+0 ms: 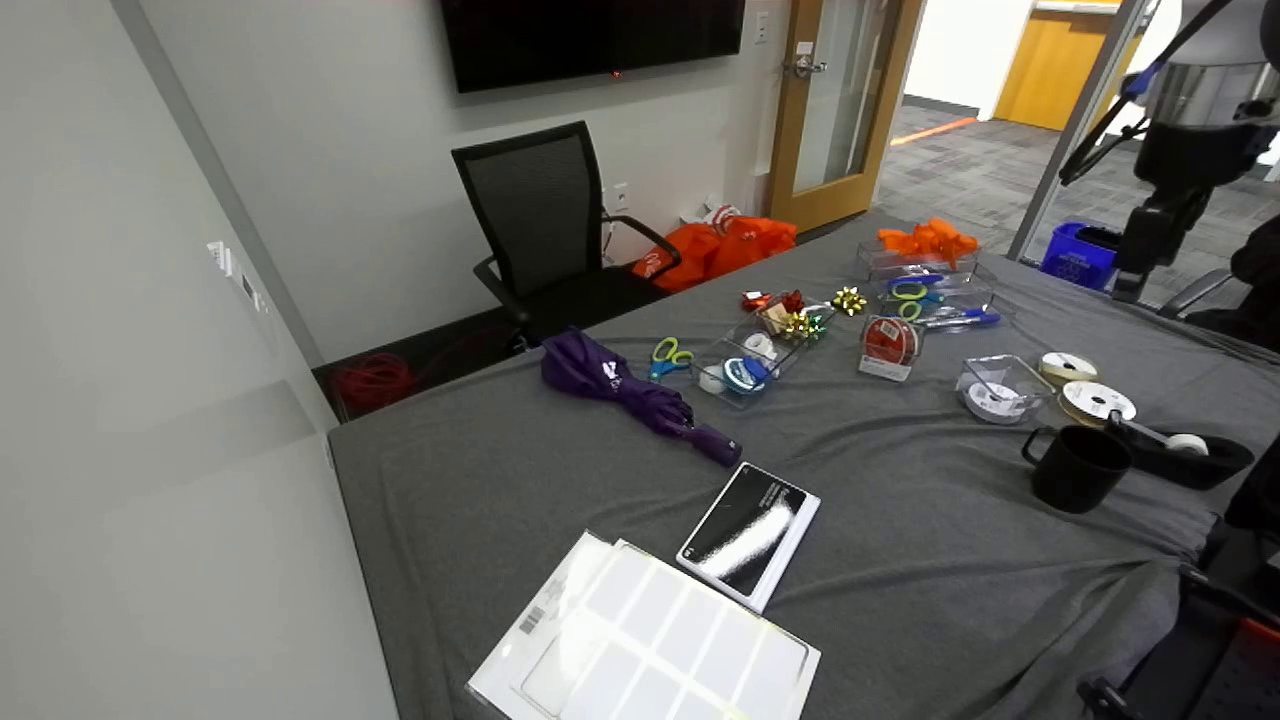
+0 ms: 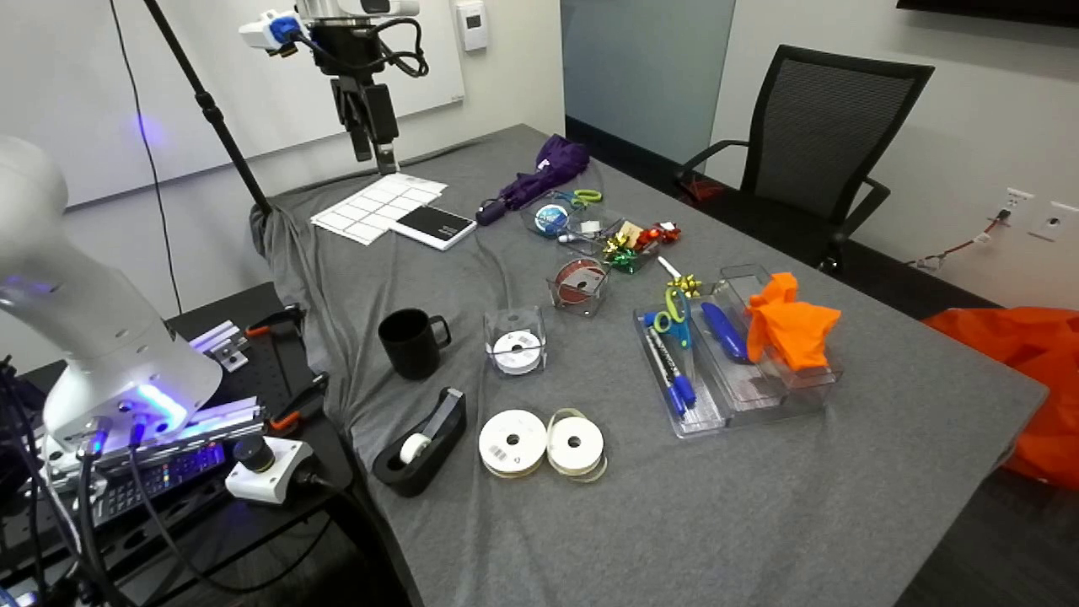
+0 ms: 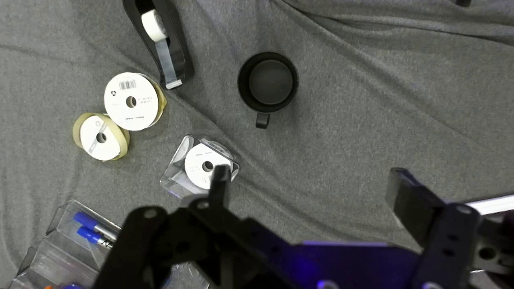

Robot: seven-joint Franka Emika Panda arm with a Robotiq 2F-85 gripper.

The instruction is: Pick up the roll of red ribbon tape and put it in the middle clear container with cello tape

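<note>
The roll of red ribbon tape stands upright in a small clear container and also shows in an exterior view. It is hidden or out of view in the wrist view. A long clear container holds white tape rolls, a round blue tape and shiny bows at one end. The blue tape also shows in an exterior view. My gripper is open and empty, high above the table. It also shows in both exterior views, apart from the red ribbon roll.
A clear box with a white spool, two cream ribbon spools, a tape dispenser and a black mug stand nearby. A clear organiser holds pens and scissors. A purple umbrella, a black and white box and label sheets lie there.
</note>
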